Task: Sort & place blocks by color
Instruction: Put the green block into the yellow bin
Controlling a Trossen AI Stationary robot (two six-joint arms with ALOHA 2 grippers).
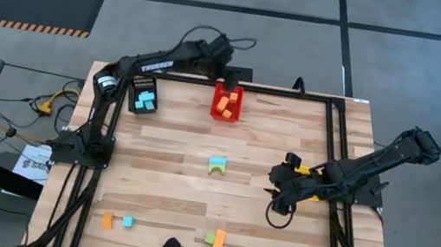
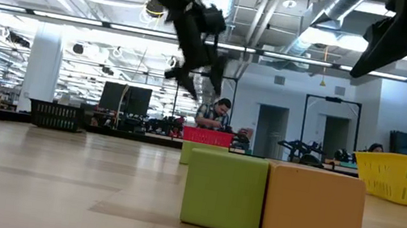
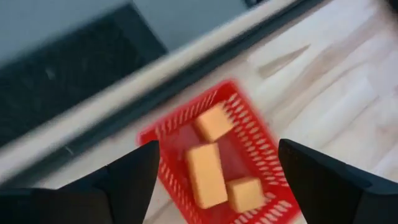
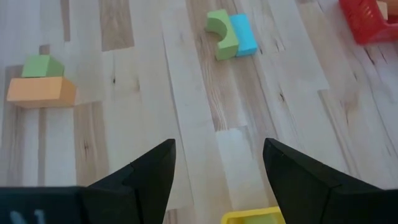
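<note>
My left gripper [image 1: 231, 80] [image 3: 217, 144] hangs open and empty above the red bin [image 1: 226, 104] at the table's far edge. Three orange blocks [image 3: 206, 174] lie on the bin's floor. My right gripper [image 1: 279, 211] [image 4: 217, 146] is open over bare wood, right of centre. A green arch block [image 4: 221, 34] and a light blue bar [image 4: 242, 34] lie side by side mid-table. A green block [image 4: 40, 65] and an orange bar [image 4: 40, 92] lie together near the near edge, close to the low camera [image 2: 224, 191]. An orange block [image 1: 107, 220] and a light blue block [image 1: 127, 221] lie near left.
A black bin [image 1: 144, 95] with light blue blocks stands at the far left of the table. A yellow bin [image 2: 406, 179] stands on the right, mostly hidden under my right arm in the high view. A black frame [image 1: 336, 141] runs along the table's edges. A person [image 2: 219, 116] sits beyond the table.
</note>
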